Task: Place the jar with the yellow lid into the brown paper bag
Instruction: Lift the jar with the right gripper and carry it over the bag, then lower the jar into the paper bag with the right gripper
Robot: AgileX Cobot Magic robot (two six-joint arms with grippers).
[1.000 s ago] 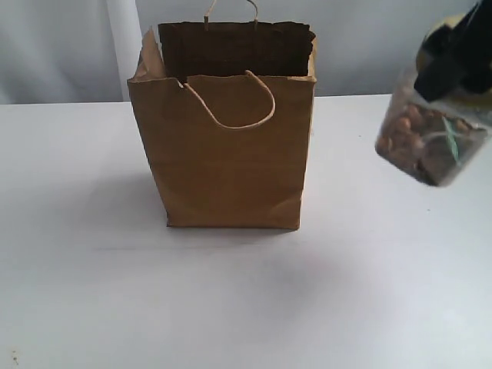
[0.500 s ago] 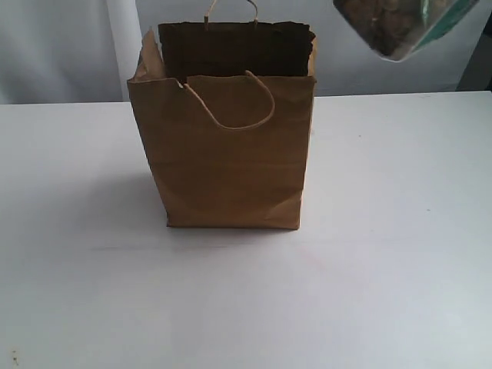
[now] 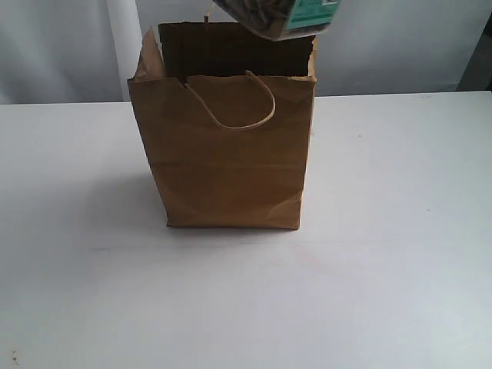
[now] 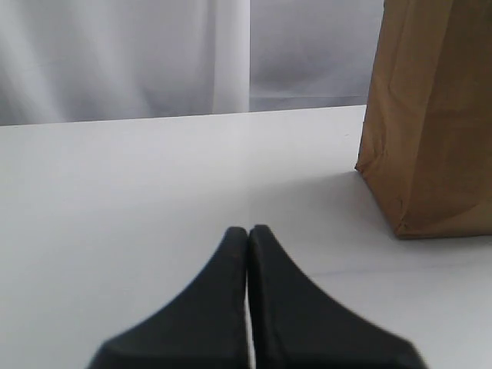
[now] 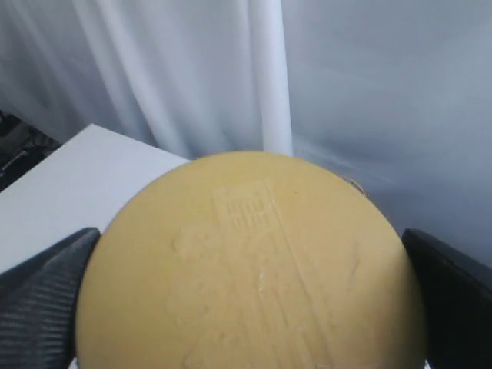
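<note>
Hanging over brown paper bag point(image 3: 227, 165), yellow-lidded jar point(image 3: 280, 17) tilted, base downward

Bright diffuse light leaves a faint shadow beside the brown paper bag point(image 3: 223, 154).

brown paper bag point(image 3: 223, 154) on white table point(image 3: 384, 269)
</note>
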